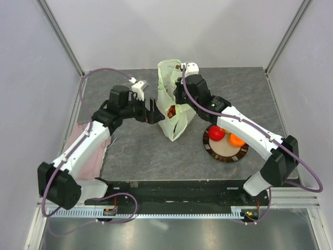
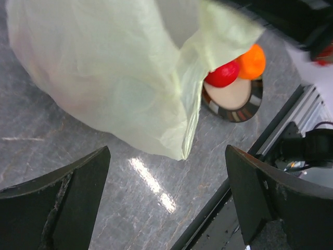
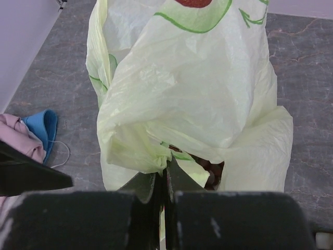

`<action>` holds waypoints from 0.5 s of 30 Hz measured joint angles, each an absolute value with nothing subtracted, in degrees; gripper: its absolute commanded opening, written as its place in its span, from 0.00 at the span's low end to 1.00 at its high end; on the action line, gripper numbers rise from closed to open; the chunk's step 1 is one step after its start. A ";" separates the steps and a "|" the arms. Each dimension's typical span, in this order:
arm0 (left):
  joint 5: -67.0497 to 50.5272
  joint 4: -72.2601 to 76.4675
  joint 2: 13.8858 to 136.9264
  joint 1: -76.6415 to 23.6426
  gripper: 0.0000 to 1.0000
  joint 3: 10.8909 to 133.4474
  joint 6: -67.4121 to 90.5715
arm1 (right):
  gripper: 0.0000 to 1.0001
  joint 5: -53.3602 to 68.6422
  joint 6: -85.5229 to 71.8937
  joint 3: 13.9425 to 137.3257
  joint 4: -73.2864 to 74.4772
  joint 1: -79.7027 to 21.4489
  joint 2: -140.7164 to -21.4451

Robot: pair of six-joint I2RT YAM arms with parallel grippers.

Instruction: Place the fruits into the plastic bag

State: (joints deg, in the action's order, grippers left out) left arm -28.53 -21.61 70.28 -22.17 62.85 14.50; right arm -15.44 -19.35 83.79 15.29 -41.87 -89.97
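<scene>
Grey table [image 1: 130, 151] bears plastic bag [image 1: 171, 125], plate [image 1: 218, 155], pink cloth [image 1: 93, 161]

Your left arm [image 1: 88, 140] reaches inward, the left gripper [image 2: 166, 166] level, jaws spread wide and holding nothing. Your right gripper [image 3: 165, 179] points nearly level, jaws closed on a fold of the plastic bag [image 3: 197, 104].

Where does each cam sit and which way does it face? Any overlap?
Top external: above and behind left arm and right arm, looking down on the table; both show.
Left wrist: on left arm, facing the plastic bag and plate; open left claw frames it.
Right wrist: on right arm, close on the bag; right claw shut on it.
Shared: bag in all; plate in top and left wrist.
</scene>
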 measured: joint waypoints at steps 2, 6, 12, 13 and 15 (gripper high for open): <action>-26.79 -20.99 72.97 -23.97 0.99 61.91 15.09 | 0.00 -15.44 -19.84 83.07 15.03 -41.78 -89.25; -23.97 -19.62 77.12 -26.85 0.99 61.89 16.03 | 0.00 -15.44 -20.56 81.84 14.37 -41.76 -88.05; -20.05 -16.47 82.15 -27.90 0.82 62.28 17.78 | 0.00 -15.40 -21.32 80.03 14.15 -41.63 -86.19; -19.35 -15.59 82.81 -27.94 0.51 62.28 17.98 | 0.00 -15.38 -21.39 79.85 14.17 -41.54 -85.97; -18.55 -13.56 83.99 -27.94 0.18 62.30 18.76 | 0.00 -15.29 -21.52 79.75 14.17 -41.32 -85.71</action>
